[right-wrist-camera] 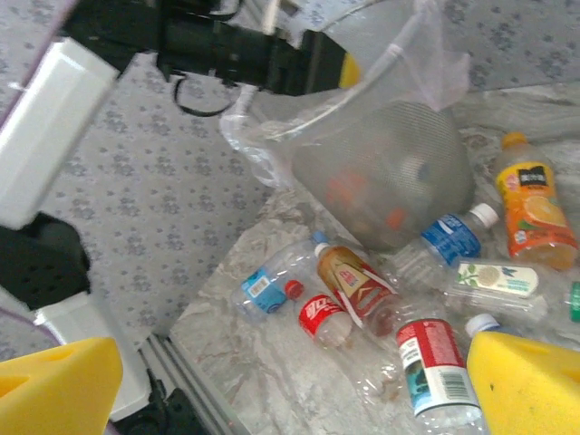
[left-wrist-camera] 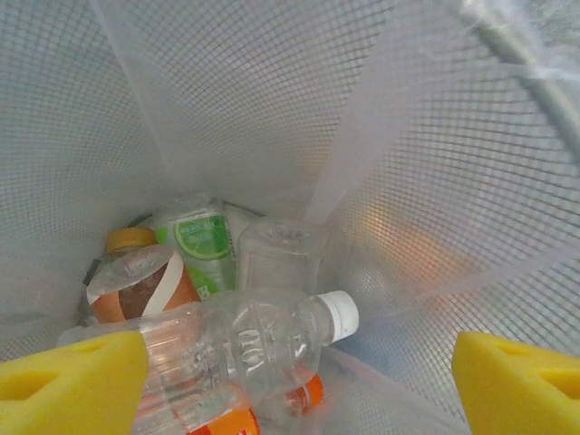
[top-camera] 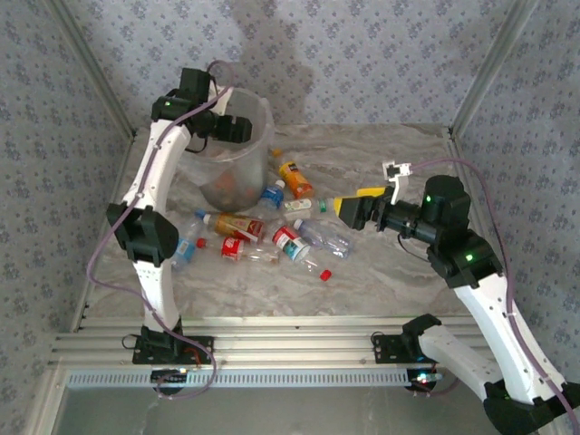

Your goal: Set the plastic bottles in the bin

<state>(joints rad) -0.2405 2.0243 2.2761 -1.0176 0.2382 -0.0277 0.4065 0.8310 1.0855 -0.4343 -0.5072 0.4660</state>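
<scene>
Top external view puts the left tool over the mouth of the bin at the far left of the table. The right tool hovers just right of the plastic bottles scattered mid-table. Both tools have their fingers apart, with nothing between them.

The bottles look empty, so I judge them light, thin-walled and easy to crush. They are also smooth and likely to roll. A hold across the labelled middle seems safer than one at the cap.

Left wrist view looks down inside the bin, where a clear white-capped bottle lies on a green-labelled bottle and others. From above, the translucent wall blurs this. Right wrist view gives readable labels: the orange juice bottle far right, and the red-labelled bottle nearest.
</scene>
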